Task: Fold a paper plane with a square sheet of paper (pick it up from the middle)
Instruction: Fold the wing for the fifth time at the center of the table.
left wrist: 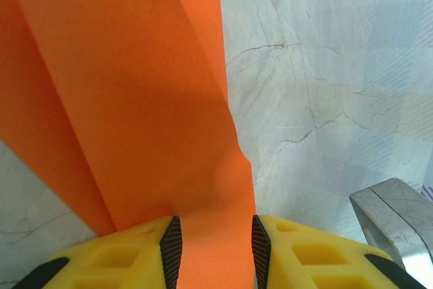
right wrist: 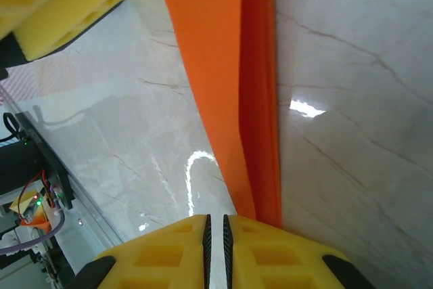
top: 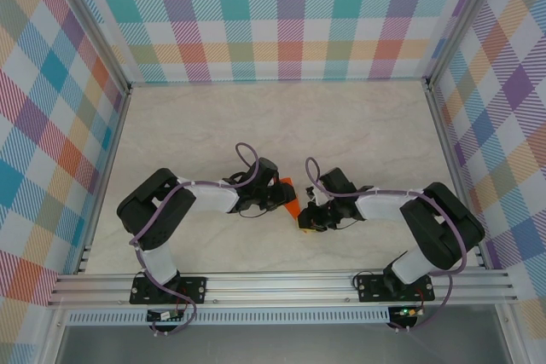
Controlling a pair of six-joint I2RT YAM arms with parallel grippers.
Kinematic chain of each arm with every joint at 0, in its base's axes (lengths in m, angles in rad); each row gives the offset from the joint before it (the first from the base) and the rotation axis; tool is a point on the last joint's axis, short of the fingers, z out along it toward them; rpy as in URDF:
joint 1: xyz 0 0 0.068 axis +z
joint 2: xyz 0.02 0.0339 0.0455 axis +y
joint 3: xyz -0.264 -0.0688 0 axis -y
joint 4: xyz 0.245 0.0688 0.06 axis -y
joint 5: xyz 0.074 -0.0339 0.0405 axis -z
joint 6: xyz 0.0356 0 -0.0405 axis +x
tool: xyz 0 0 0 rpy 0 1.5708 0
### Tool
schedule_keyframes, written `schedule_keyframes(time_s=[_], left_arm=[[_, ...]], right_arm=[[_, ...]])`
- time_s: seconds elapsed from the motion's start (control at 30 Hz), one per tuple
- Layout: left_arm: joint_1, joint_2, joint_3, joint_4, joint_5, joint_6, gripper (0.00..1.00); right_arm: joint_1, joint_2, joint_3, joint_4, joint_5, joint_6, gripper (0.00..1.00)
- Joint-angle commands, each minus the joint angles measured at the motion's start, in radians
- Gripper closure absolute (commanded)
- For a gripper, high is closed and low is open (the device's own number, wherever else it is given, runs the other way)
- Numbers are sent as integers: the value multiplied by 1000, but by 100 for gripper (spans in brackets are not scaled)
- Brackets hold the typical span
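Up close: yellow fingers (left wrist: 318, 255) of left gripper (left wrist: 215, 248) partway apart, over a folded band of orange paper (left wrist: 135, 113) raised over the table (left wrist: 325, 99). Right gripper (right wrist: 216, 231) nearly closed, paper running against its outer finger; cannot tell whether pinching a layer. Looks mid-fold: long creases in, shaping unfinished. Next calls for a firm left hold while pressing the crease with the right. From overhead: arms (top: 171, 202) meeting mid-table around a small orange patch. From the wrists: layers, pad contact.

Bright, even overhead light, white glare on the tabletop (right wrist: 308, 108), soft shadows, nearest edges blurred
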Motion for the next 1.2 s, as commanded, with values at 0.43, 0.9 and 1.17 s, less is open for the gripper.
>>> schedule_keyframes(time_s=[0.43, 0.9, 1.17], left_arm=[[-3, 92, 4, -15, -25, 25, 64], [-3, 92, 9, -17, -17, 23, 64], [-2, 51, 13, -24, -15, 34, 63]], right_arm=[[5, -127, -42, 37, 38, 49, 82], [-2, 105, 87, 133, 32, 64, 83], [-13, 161, 6, 199, 14, 78, 89]])
